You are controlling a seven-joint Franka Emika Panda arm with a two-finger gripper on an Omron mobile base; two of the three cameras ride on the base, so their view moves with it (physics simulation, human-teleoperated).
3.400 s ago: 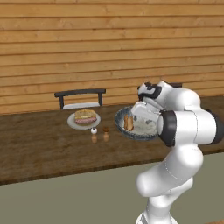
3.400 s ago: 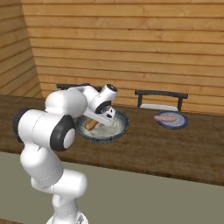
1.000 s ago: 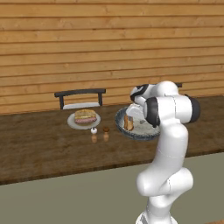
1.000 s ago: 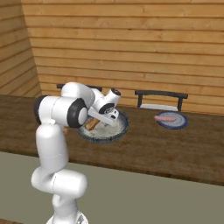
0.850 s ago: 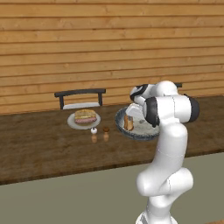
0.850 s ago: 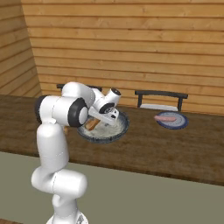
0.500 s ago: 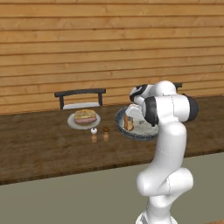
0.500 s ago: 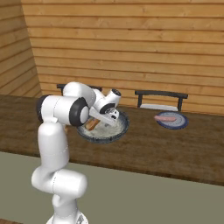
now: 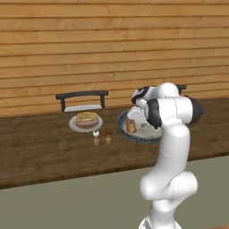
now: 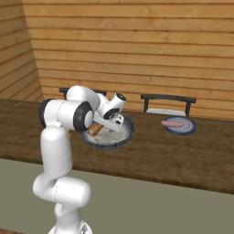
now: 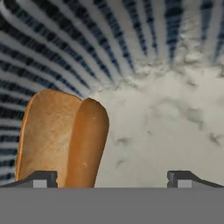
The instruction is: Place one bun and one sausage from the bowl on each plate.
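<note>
A white robot arm reaches down into the bowl [image 10: 123, 135] on a dark wooden counter [image 9: 40, 152]. Its gripper [image 11: 111, 177] is spread wide, grasping nothing. A bun [image 11: 48, 135] lies inside the bowl against its striped wall. Two plates flank the bowl: a pale plate [image 9: 74, 125] and a bluish plate [image 10: 188, 128].

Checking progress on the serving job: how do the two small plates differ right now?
The pale plate carries a bun with a sausage; the bluish plate carries only a sausage, no bun. The pale plate has two small shakers standing in front; the bluish plate has none. Both are small, round, flat, each before a dark chair.
</note>
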